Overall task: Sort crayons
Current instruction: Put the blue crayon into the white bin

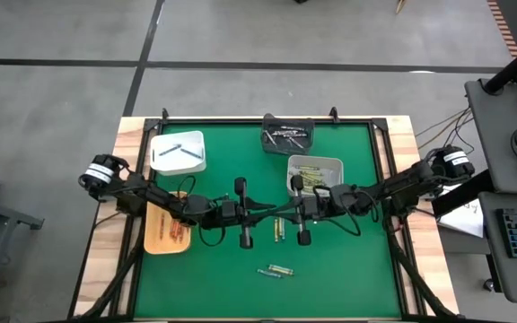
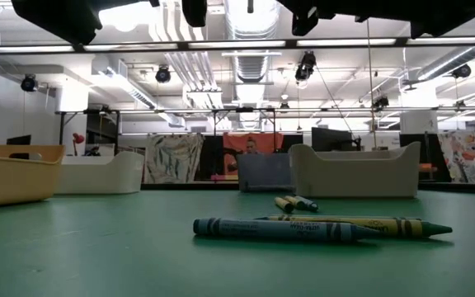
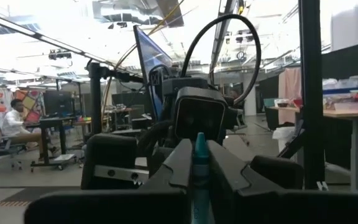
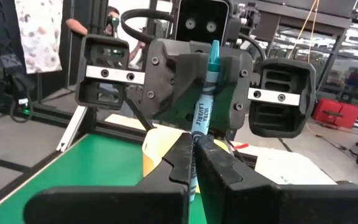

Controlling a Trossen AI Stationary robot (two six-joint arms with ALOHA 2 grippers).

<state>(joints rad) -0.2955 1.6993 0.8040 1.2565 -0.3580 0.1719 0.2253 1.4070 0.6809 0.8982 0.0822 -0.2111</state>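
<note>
The green mat (image 1: 357, 260) covers the table, and the two dark arms reach in from 9 o'clock and from 3 o'clock and meet a little above the middle of it. Around them stand four containers. A white tray (image 1: 178, 152) is at 10 o'clock. A tan tray (image 1: 155, 235) at 8 o'clock has red-orange crayons (image 1: 178, 233) in it. A pale bin (image 1: 330, 164) at 1 o'clock has yellow crayons (image 1: 308, 170) inside. A dark tray (image 1: 287, 135) at 12 o'clock holds some light sticks.

The left gripper (image 3: 199, 163) and the right gripper (image 4: 194, 146) face each other nose to nose, lifted off the mat. Both are clamped on one blue-green crayon (image 4: 204, 93). The right jaws are pressed together on one end of it. The left jaws are closed on the other end, so that only the pointed tip shows past them. The crayon hangs between the two grippers, near the centre of the table, and touches nothing else.

On the mat, right below the grippers, lie a few loose crayons (image 1: 278, 229), yellow among them. At 6 o'clock, well apart from the trays, lie two more, side by side and touching: a dark blue-green one (image 2: 283, 228) in front and a yellow-green one (image 2: 369, 223) just behind it.
</note>
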